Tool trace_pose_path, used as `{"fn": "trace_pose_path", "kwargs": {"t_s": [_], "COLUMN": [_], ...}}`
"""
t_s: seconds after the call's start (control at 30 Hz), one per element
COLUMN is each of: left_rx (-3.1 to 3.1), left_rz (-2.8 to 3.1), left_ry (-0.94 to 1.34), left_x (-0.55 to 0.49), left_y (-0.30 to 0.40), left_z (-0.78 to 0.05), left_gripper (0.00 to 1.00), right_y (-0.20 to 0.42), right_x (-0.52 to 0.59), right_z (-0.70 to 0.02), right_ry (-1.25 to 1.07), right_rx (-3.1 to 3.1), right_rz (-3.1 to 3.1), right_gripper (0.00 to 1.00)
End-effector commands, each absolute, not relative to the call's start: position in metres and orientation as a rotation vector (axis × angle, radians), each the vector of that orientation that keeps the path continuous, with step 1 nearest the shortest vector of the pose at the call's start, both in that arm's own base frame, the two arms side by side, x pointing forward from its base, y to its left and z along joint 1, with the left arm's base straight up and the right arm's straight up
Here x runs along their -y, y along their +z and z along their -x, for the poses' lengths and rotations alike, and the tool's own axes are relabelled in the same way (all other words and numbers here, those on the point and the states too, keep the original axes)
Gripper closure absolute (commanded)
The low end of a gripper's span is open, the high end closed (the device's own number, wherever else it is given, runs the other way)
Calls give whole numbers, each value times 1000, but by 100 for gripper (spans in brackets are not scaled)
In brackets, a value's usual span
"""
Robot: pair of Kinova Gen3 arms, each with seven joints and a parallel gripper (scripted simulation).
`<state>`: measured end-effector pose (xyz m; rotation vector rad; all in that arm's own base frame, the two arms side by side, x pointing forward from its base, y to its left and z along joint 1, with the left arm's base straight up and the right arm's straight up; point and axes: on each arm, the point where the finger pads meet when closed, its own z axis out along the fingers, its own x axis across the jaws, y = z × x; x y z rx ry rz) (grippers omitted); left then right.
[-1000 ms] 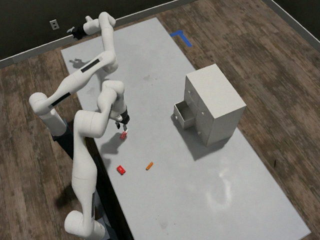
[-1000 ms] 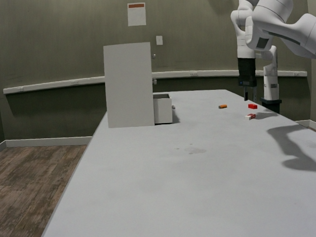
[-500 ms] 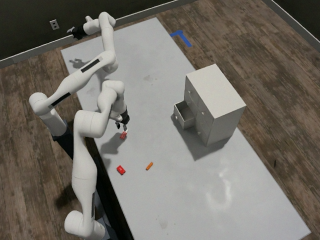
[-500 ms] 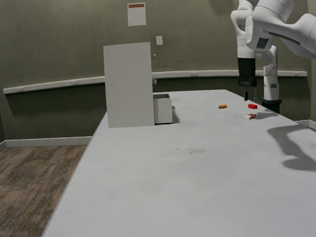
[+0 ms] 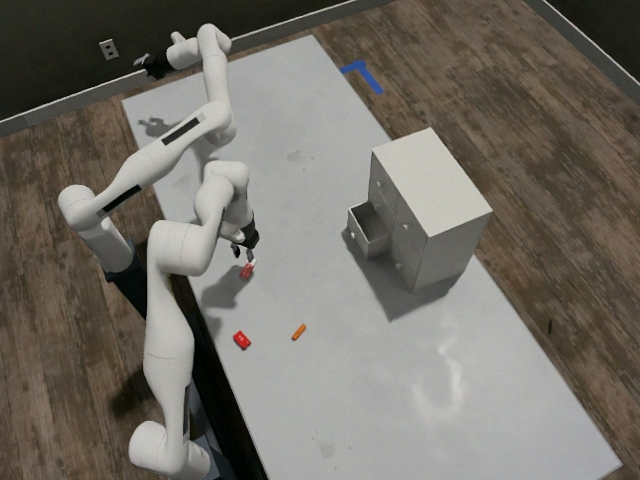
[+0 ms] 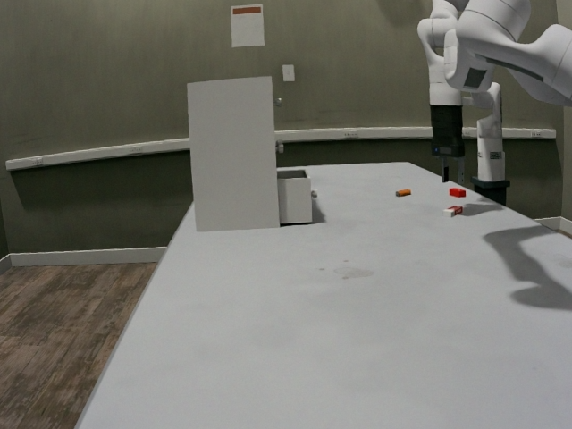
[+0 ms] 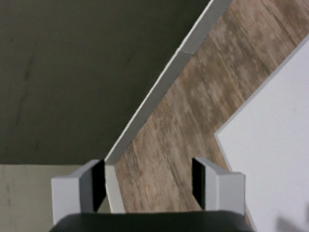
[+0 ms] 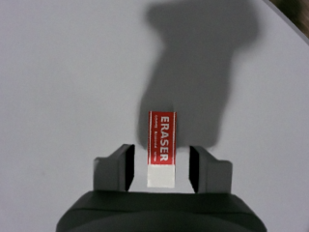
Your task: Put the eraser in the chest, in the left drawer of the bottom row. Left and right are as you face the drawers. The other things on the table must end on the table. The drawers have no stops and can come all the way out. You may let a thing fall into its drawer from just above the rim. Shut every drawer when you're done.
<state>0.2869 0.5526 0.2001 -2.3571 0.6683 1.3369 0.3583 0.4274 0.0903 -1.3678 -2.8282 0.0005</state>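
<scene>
Eraser [image 5: 247,269] [image 6: 453,211] [image 8: 161,157], printed end toward twelve o'clock in the right wrist view, lies below the open right claw [image 5: 243,255] [image 6: 453,180] [image 8: 161,161]; we judge an off-centre pinch could swivel it.
</scene>
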Motion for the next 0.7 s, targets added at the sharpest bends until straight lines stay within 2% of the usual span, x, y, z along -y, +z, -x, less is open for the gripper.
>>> {"fn": "trace_pose_path", "kwargs": {"t_s": [0.0,0.67], "left_rx": [-667,-667], "left_rz": [2356,2356], "left_ry": [1335,1335], "left_x": [-553,-553], "left_y": [202,202], "left_z": [-287,-287], "left_gripper": [0,0], "right_y": [91,63], "right_x": [-428,-428], "right_z": [-359,-359], "right_ry": [-3,-3], "right_rx": [2829,2829], "right_rz": [1368,1368], "right_gripper": [25,25]}}
